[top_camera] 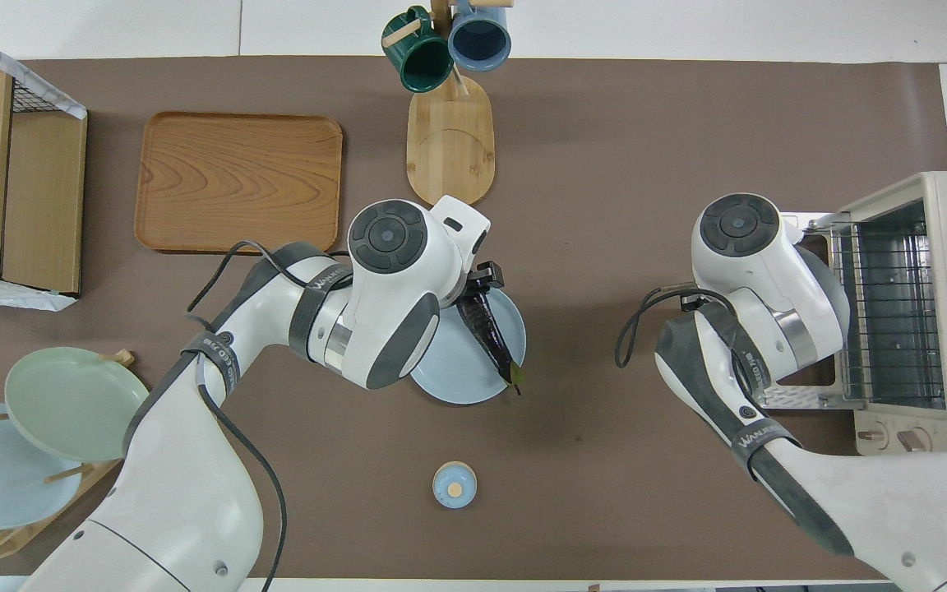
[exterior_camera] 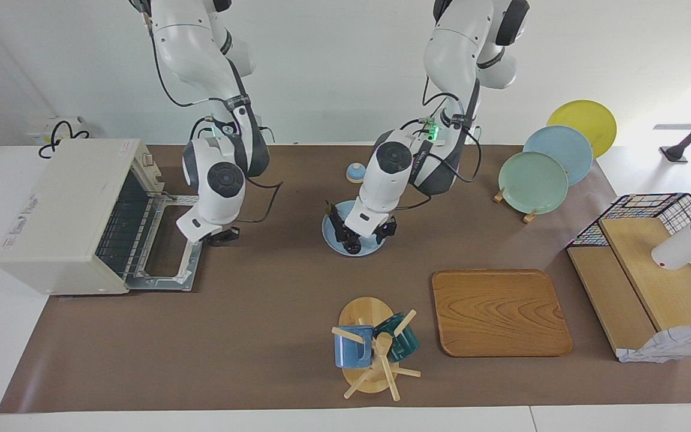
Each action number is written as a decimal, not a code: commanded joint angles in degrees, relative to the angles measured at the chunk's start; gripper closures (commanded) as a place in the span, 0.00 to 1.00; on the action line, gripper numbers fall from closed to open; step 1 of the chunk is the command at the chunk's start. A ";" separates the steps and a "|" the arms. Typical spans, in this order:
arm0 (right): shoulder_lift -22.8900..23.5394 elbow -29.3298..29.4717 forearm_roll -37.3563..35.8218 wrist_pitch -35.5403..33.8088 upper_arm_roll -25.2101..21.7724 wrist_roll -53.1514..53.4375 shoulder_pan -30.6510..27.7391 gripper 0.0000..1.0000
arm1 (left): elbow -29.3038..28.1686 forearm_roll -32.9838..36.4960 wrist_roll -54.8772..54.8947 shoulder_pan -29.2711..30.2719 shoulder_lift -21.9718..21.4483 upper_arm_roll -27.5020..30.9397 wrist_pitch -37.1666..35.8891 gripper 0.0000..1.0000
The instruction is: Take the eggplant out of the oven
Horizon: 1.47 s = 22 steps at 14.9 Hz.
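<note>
The eggplant (exterior_camera: 338, 227) is dark and slim and lies across a light blue plate (exterior_camera: 333, 240) in the middle of the table, its stem tip toward the robots. It also shows in the overhead view (top_camera: 491, 339) on the plate (top_camera: 457, 374). My left gripper (exterior_camera: 358, 243) is low over the plate at the eggplant's thick end (top_camera: 480, 284). The cream oven (exterior_camera: 63, 216) stands at the right arm's end of the table with its door (exterior_camera: 165, 255) folded down and its wire rack (top_camera: 889, 304) bare. My right gripper (exterior_camera: 222, 235) hangs just beside the open door.
A wooden tray (exterior_camera: 498, 312) and a mug tree (exterior_camera: 375, 348) with a blue and a green mug lie farther from the robots. A small blue-lidded knob (exterior_camera: 355, 173) sits nearer to them. Plates on a rack (exterior_camera: 534, 183) and a wire basket (exterior_camera: 651, 264) are at the left arm's end.
</note>
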 commanded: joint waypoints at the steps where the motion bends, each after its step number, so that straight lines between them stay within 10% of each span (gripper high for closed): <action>1: -1.56 -2.24 -1.28 2.21 0.70 -1.77 -1.99 1.00 | -2.99 -0.38 -1.13 -1.23 -1.94 0.85 2.00 0.00; 17: -7.87 0.31 -5.59 -4.63 0.88 -18.20 -6.47 1.00 | -4.57 -0.47 -1.13 -2.72 -2.64 0.85 2.44 0.24; 22: -10.78 0.84 -5.50 -7.98 0.88 -21.53 -7.53 1.00 | -4.49 -0.56 -1.22 -2.72 -2.64 0.85 2.26 0.51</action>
